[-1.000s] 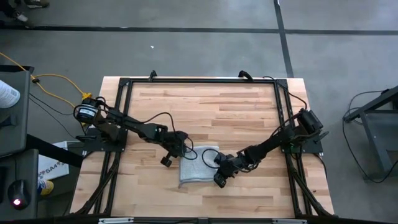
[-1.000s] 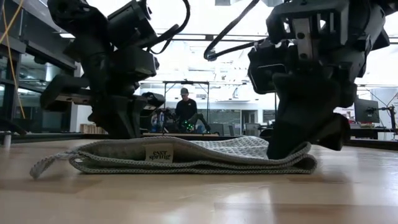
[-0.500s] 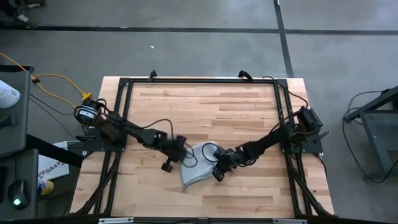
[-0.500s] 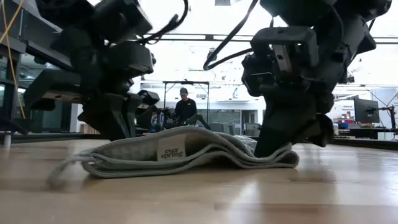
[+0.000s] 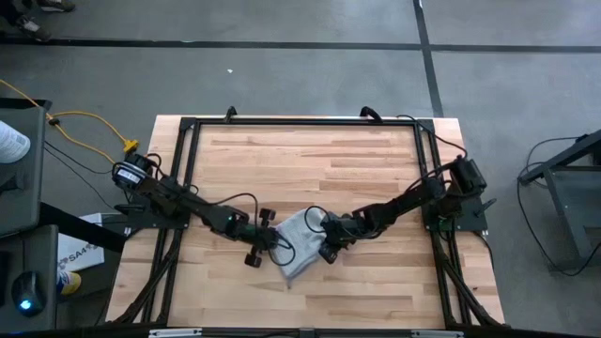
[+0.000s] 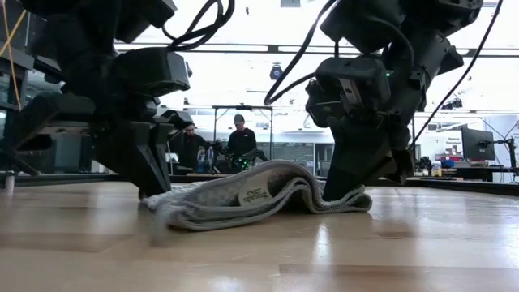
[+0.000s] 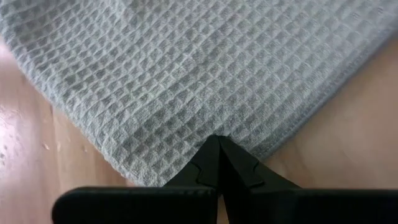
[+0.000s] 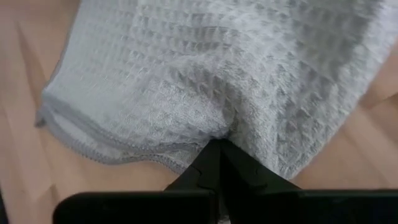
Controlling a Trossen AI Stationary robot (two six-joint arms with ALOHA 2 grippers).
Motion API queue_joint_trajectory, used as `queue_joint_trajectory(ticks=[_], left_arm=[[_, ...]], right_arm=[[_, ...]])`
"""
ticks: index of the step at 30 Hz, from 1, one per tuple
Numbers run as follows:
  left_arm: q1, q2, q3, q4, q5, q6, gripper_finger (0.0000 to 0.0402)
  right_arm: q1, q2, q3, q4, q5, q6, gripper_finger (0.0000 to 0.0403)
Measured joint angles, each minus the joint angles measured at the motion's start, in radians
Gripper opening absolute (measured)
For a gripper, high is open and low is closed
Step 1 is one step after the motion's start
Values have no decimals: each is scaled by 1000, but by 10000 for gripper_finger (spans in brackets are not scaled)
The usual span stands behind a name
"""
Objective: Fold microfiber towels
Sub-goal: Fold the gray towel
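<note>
Wooden tabletop (image 5: 310, 160) lies bare around the bunched microfiber towel (image 5: 297, 246); left pincer (image 5: 274, 241) and right pincer (image 5: 326, 241) each clench its edge; people stand in the room behind.

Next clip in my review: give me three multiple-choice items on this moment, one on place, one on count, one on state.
1. The towel lies:
A. at the table's far edge
B. between the two claws
C. on the floor

2. Towels on the table:
A. one
B. two
C. three

3. The left claw and right claw are:
A. both open
B. one open
C. both shut on the towel

Key: B, an arm meets it from each side; A, a single grey cloth; C, fingertips pinch fabric in both wrist views.
</note>
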Motion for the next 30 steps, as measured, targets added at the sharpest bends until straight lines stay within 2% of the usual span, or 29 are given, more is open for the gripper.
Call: queue_joint_trajectory(ticks=[5,14,20,27,30], left_arm=[[-31,1,9,-8,-12,-97,0],[-74,13,53,-11,-59,-127,0],[-72,103,114,9,-124,-135,0],[-71,231,237,0,-133,-107,0],[-71,239,274,0,-133,-82,0]], right_arm=[[-46,0,-1,-33,5,-57,3],[-148,2,-3,-40,3,-189,3],[-204,2,-4,-39,-18,-287,3],[-254,-9,-4,-74,-19,-363,3],[-263,-34,-5,-156,2,-380,3]])
